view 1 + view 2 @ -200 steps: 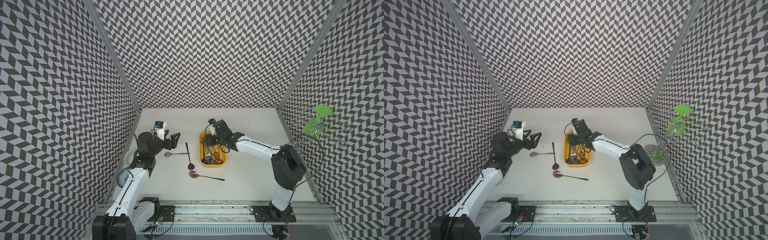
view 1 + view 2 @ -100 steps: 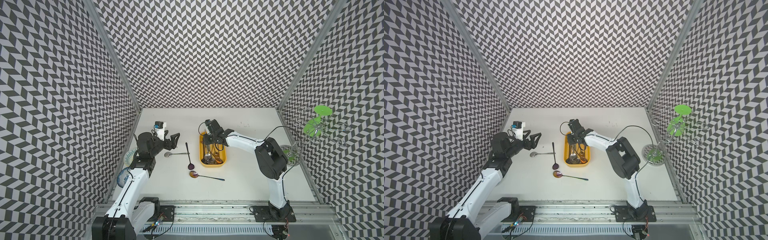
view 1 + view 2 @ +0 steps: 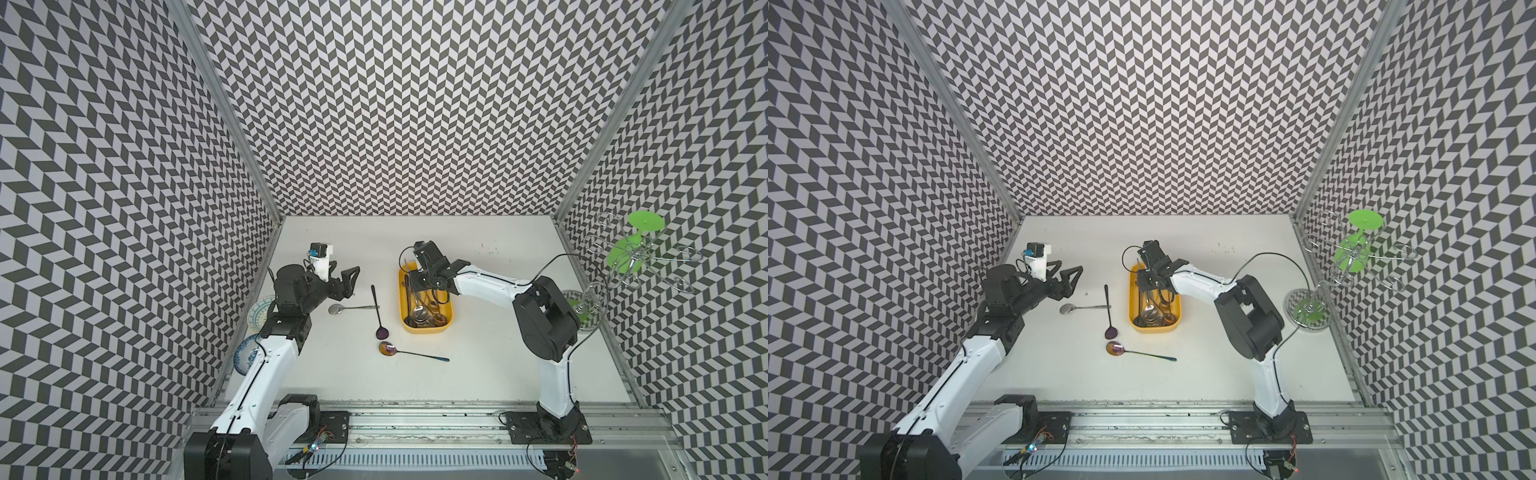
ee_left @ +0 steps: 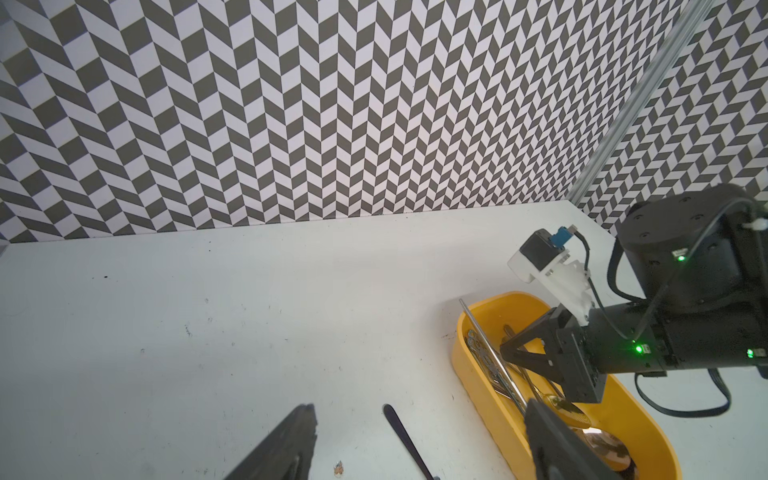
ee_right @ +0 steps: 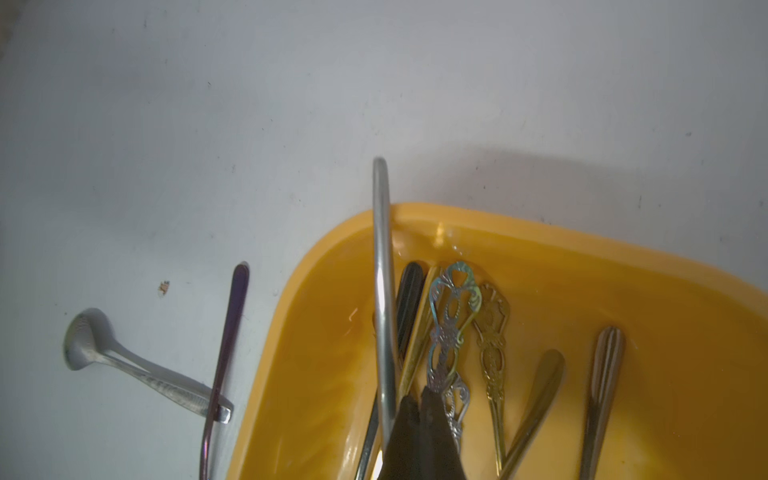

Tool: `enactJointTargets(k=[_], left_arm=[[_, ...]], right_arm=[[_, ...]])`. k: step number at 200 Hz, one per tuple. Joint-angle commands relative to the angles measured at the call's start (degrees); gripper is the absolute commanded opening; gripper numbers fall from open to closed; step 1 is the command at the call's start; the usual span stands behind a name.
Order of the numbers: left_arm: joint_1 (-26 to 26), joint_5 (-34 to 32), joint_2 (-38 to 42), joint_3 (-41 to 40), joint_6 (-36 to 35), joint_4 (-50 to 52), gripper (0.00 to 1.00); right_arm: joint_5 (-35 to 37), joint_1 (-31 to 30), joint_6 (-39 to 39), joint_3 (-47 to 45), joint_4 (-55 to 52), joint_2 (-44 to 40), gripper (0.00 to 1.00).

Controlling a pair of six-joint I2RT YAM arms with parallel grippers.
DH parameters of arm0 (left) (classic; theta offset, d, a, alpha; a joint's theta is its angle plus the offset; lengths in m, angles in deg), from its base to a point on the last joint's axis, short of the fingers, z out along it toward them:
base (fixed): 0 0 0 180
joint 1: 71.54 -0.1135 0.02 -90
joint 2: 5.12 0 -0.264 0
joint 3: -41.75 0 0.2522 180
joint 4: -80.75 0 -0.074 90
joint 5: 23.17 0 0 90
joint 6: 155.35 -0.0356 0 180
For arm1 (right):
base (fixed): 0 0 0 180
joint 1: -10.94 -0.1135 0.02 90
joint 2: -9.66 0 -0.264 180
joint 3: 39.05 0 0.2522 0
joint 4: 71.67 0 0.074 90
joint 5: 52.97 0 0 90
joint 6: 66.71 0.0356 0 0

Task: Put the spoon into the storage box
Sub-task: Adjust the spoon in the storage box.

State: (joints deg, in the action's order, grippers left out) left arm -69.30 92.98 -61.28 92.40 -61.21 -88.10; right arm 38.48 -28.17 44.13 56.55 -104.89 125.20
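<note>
Two spoons lie between the gaping left tool and the storage box beneath the closed right tool.

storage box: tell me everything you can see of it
The storage box is a shallow yellow tray, glossy plastic by its look, rectangular with rounded corners and a raised rim. It lies flat on the white table, long side running front to back, just right of the purple spoon. Several spoons lie lengthwise in it, bowls at the near end; one plain silver handle leans out over the far rim. The shut right gripper hangs over its far end.
</note>
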Motion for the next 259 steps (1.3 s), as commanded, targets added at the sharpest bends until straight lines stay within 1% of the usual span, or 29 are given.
enactJointTargets(k=[1, 19, 28, 45, 63, 75, 104, 131, 149, 172, 197, 217, 243, 259], left_arm=[[0.13, 0.34, 0.04, 0.40, -0.23, -1.08, 0.83], [0.11, 0.04, -0.09, 1.34, -0.19, -0.23, 0.83], [0.18, 0.05, 0.29, 0.89, -0.05, -0.85, 0.83], [0.06, 0.58, 0.29, 0.15, -0.09, -1.31, 0.83], [0.04, 0.46, 0.07, 1.19, 0.11, -0.12, 0.83], [0.04, 0.31, 0.32, 0.76, 0.23, -1.00, 0.83], [-0.13, 0.72, 0.09, 0.55, 0.29, -0.59, 0.83], [-0.04, 0.67, 0.39, -0.18, 0.34, -2.01, 0.83], [-0.18, 0.76, 0.04, 0.30, 0.32, -0.92, 0.83], [-0.04, 0.65, 0.25, 0.02, 0.41, -2.00, 0.83], [-0.04, 0.76, -0.16, 0.17, 0.27, -1.21, 0.83], [0.04, 0.70, 0.01, -0.11, 0.34, -2.09, 0.83], [0.04, 0.86, -0.26, 0.24, 0.37, -1.33, 0.83], [0.04, 0.64, -0.09, 0.15, 0.50, -1.84, 0.83]], right_arm=[[-0.32, -0.34, 1.74, -1.66, 0.48, -2.52, 0.02], [-1.17, -0.35, 2.71, -2.99, 1.08, -3.25, 0.02], [-1.85, -0.31, 2.78, -3.68, 1.99, -3.73, 0.04], [-1.18, -0.34, 2.09, -1.67, 0.39, -3.75, 0.17], [-0.85, -0.36, 1.74, 1.39, -1.58, -4.07, 0.29], [-1.89, -0.44, 1.65, 1.90, -0.58, -4.36, 0.35], [-1.46, -0.39, 1.00, 6.19, -2.64, -1.60, 0.39], [-3.27, -0.39, 0.44, 8.62, -1.72, 1.74, 0.40], [-2.28, -0.36, 0.00, 12.21, -4.36, 4.72, 0.41], [-2.68, -0.35, -0.18, 12.58, -3.26, 6.29, 0.40], [-1.53, -0.02, -0.24, 13.74, -4.97, 7.68, 0.36], [-2.52, 0.09, -0.04, 11.85, -3.47, 7.00, 0.28], [-1.82, 0.12, 0.36, 10.36, -3.81, 5.76, 0.11], [-2.63, 0.18, 0.77, 8.56, -2.35, 4.16, 0.07]])
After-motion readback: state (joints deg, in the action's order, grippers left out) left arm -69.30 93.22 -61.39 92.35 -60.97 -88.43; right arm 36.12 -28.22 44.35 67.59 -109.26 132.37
